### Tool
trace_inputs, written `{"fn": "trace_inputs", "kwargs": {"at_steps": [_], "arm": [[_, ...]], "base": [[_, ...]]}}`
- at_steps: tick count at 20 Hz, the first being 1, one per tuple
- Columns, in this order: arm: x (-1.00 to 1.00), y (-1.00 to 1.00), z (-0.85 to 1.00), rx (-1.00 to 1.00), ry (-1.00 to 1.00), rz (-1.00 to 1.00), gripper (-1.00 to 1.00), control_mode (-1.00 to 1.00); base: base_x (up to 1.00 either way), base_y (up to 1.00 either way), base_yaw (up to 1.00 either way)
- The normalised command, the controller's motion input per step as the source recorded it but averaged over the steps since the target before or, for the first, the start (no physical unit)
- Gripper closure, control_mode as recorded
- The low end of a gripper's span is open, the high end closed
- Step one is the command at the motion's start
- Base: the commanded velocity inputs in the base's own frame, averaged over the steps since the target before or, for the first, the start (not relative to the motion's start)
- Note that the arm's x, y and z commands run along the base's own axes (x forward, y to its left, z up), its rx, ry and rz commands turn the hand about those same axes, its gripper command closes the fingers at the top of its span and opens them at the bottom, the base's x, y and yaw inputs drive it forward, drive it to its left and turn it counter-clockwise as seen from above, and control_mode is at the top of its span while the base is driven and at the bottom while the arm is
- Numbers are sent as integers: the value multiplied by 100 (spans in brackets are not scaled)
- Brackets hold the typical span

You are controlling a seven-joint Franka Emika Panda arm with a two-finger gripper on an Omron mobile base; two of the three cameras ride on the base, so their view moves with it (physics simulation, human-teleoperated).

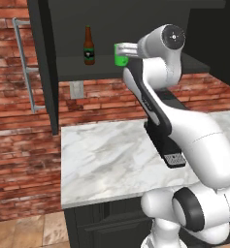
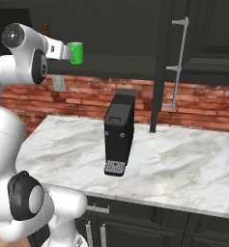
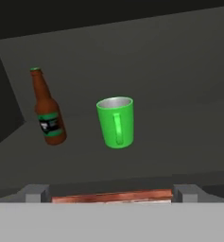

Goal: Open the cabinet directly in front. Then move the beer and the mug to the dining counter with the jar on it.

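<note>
The cabinet stands open, its doors swung out to either side with their bar handles edge-on, so the shelf inside is free to reach into. On that shelf the beer stands upright to the left and the mug to its right, apart from each other. The claw is level with the shelf and aimed at the mug, jaws wide and holding nothing, which reads as lining up for a grasp of the mug first. The hand view gives what the others lack: the mug's handle turned toward the camera, its pale inside, and clear space between mug and bottle. The left base view shows the bottle whole; in the right base view the arm hides all but its neck, while the coffee machine on the tabletop below shows in full.
</note>
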Motion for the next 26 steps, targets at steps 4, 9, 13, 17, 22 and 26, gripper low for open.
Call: {"fn": "trace_inputs", "kwargs": {"at_steps": [4, 9, 13, 17, 22, 26], "arm": [[30, 0, 0, 0, 0, 0, -100, -100], [38, -1, -1, 0, 0, 0, -100, -100], [36, -9, 0, 0, 0, 0, -100, -100], [27, -7, -2, 0, 0, 0, -100, -100], [9, -1, 0, 0, 0, 0, -100, -100], [6, 0, -3, 0, 0, 0, -100, -100]], "base": [[0, 0, 0], [0, 0, 0], [0, 0, 0], [0, 0, 0], [0, 0, 0], [0, 0, 0]]}}
